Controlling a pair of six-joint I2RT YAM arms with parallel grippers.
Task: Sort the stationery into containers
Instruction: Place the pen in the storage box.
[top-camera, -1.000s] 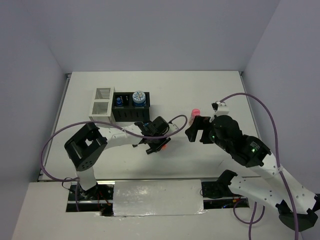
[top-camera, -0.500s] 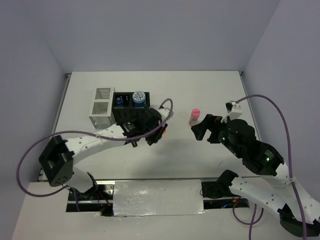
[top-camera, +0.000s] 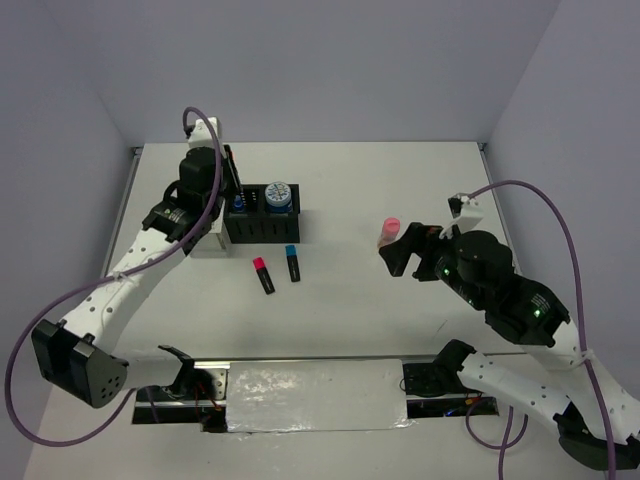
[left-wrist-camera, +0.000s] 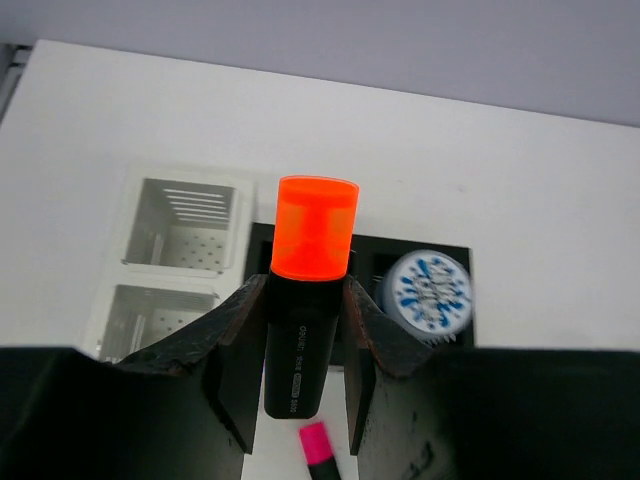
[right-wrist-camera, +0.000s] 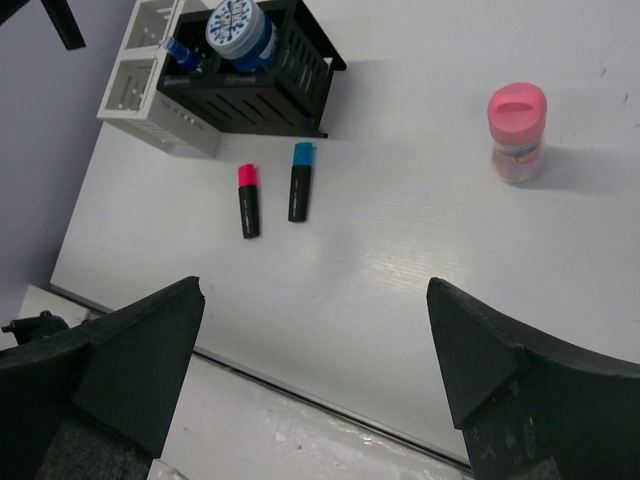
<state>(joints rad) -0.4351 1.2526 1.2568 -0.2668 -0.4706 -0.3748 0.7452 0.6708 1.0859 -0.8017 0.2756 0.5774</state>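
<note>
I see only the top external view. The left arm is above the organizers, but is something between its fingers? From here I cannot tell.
Observer: Yes. The left wrist view shows the left fingers shut on the orange-capped highlighter, its cap pointing away from the wrist.
Operator: The arm mostly hides the white organizer from me. Is anything inside it?
Observer: No. In the left wrist view both compartments of the white organizer look empty.
Operator: And the blue spot in the black organizer?
Observer: The right wrist view shows it is a blue-capped bottle, leaning in the compartment of the black organizer next to the white one.
</note>
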